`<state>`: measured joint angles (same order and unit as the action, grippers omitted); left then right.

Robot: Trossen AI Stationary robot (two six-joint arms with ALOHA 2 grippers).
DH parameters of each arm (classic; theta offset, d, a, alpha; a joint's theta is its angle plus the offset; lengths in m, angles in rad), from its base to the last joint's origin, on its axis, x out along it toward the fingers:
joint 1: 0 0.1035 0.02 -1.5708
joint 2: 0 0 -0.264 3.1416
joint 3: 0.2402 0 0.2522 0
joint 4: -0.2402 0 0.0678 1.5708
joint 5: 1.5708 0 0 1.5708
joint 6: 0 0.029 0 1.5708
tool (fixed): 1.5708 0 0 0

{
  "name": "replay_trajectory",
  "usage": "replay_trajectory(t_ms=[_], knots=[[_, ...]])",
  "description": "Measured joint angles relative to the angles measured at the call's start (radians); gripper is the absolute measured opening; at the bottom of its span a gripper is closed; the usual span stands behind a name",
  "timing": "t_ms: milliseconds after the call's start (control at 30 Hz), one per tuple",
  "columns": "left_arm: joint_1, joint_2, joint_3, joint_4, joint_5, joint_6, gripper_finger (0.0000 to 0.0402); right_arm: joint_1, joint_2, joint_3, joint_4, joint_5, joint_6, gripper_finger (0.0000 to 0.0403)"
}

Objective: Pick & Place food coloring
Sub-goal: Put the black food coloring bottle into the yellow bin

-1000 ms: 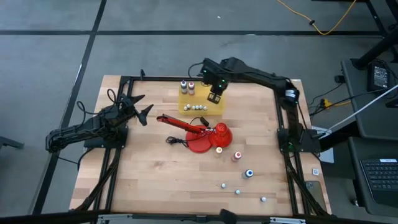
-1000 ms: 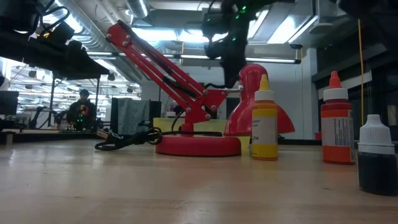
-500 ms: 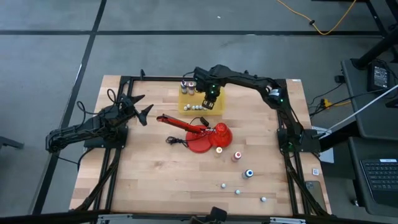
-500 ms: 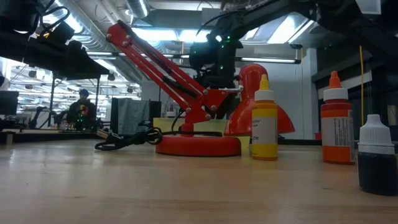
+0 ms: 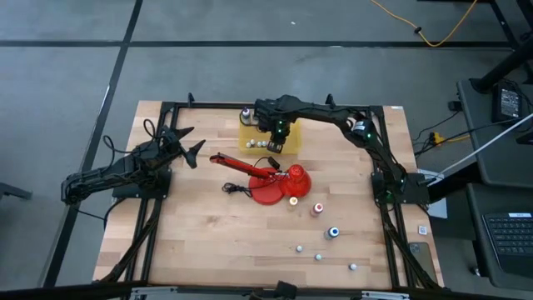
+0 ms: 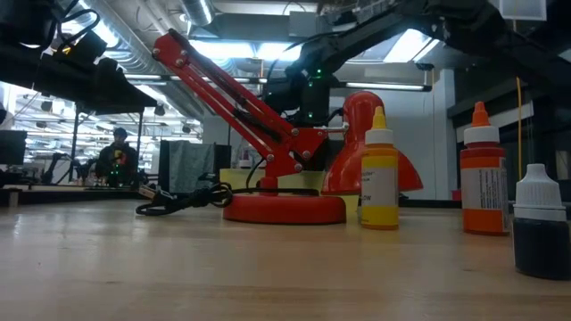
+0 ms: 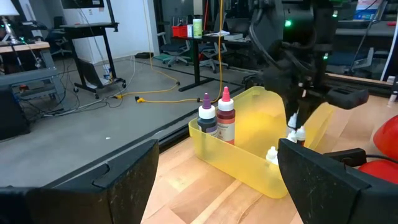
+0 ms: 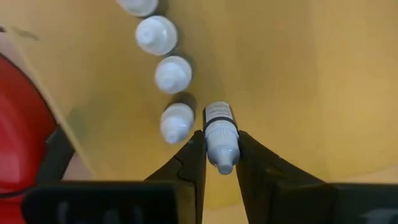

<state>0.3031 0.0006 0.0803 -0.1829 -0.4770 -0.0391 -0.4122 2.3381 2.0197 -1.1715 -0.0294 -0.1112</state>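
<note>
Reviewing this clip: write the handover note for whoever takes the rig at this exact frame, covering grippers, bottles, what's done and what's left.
Right gripper: shut on a small white bottle, held over the yellow bin beside a row of white caps.
Left gripper: open, empty, waiting at the table's left side.
Done: purple bottle and dark red bottle stand upright in the bin's corner; several small white-capped bottles sit inside.
Left: release the held bottle; then the yellow bottle, orange-red bottle and blue bottle by the red lamp, plus three small pale items near the front edge.
</note>
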Motion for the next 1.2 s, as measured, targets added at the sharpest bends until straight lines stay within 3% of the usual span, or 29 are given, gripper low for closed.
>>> replay_trajectory(t_ms=[567, 933, 1200], knots=[[0.0, 0.0, 0.0, 0.0, 0.0, 0.0, 0.0319, 0.004, 0.005, -0.013, -0.01, 0.001, -0.002, 0.0118], [0.0, 0.0, 0.0, 0.0, 0.0, 0.0, 0.0319, 0.004, 0.0, 0.139, -0.146, 0.055, -0.008, 0.0124], [0.0, 0.0, 0.0, 0.0, 0.0, 0.0, 0.0319, 0.062, -0.188, 0.076, -0.128, 0.167, -0.028, 0.0141]])
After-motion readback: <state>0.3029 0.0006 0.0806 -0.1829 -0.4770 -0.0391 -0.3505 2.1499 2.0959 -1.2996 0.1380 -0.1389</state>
